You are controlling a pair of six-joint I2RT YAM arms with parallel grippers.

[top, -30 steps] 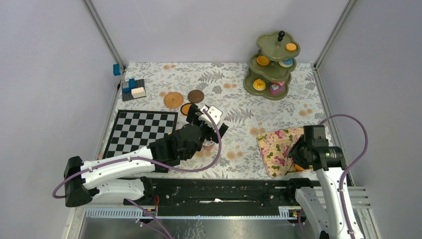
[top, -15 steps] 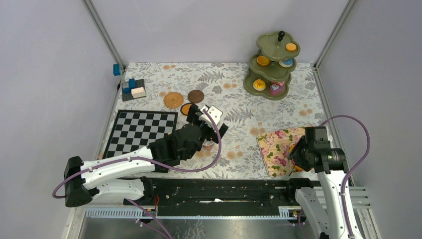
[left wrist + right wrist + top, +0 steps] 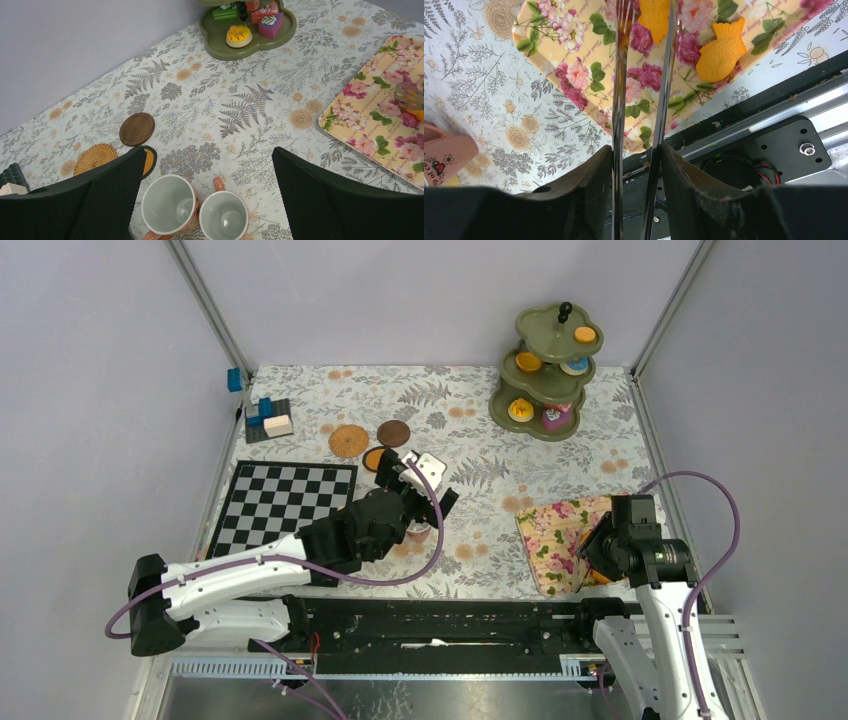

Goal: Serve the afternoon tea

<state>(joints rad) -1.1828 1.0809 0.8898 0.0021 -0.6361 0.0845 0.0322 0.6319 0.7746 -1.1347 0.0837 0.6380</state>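
L claw [image 3: 209, 156] wide open, empty, above two pinkish mugs [image 3: 169, 204] standing side by side on tabletop [image 3: 210, 115]. R claw [image 3: 636, 150] clamps metal tongs [image 3: 619, 75], tips either side of yellow fish cookie [image 3: 651, 17] on floral cloth [image 3: 574, 60].

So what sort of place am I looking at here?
Probably a robot test cell, not a real tearoom: bare grey enclosure walls, a black mounting rail, toy cakes on an olive-green three-tier stand.
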